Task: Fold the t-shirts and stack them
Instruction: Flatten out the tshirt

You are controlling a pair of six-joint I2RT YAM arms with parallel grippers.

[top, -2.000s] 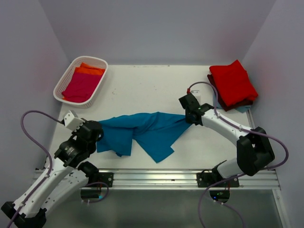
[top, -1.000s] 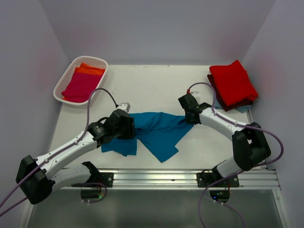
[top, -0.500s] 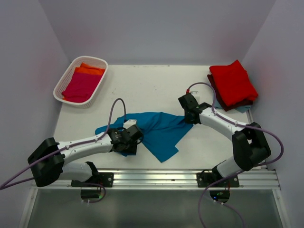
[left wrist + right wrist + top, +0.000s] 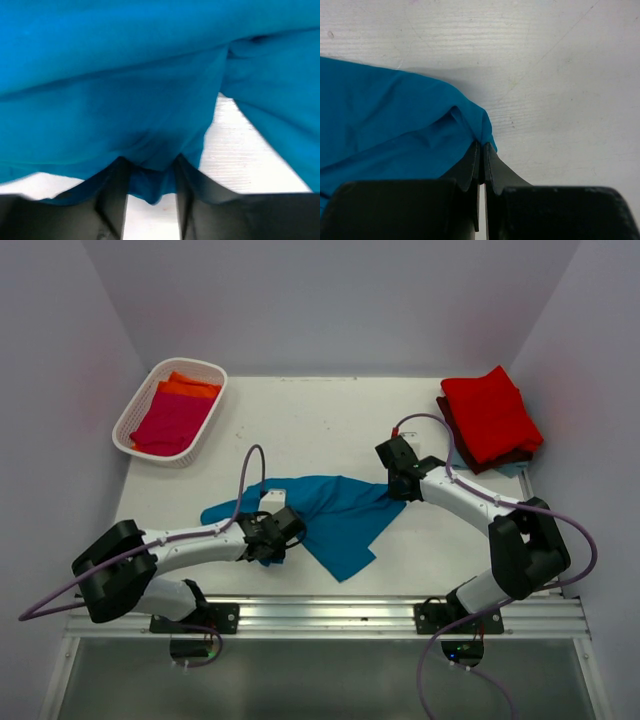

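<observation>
A teal blue t-shirt [image 4: 335,510] lies crumpled across the near middle of the white table. My left gripper [image 4: 283,532] sits low on its left-centre part. In the left wrist view [image 4: 150,172] the jaws stand a little apart with a bunched fold of the teal cloth [image 4: 125,90] filling the gap. My right gripper [image 4: 396,486] is shut on the shirt's right corner. In the right wrist view [image 4: 483,145] the jaws pinch the cloth edge [image 4: 395,120] above the table. A folded red shirt [image 4: 490,415] lies on a maroon one [image 4: 449,424] at the back right.
A white lattice basket [image 4: 133,416] at the back left holds a magenta shirt [image 4: 168,425] and an orange one [image 4: 186,388]. A sliver of light blue cloth [image 4: 514,470] shows under the stack. A metal rail [image 4: 330,615] runs along the near edge. Grey walls stand on three sides.
My left gripper has come down from the shirt's left end rightward and toward the near edge, onto the shirt's left part. The right gripper has held the right corner still.
</observation>
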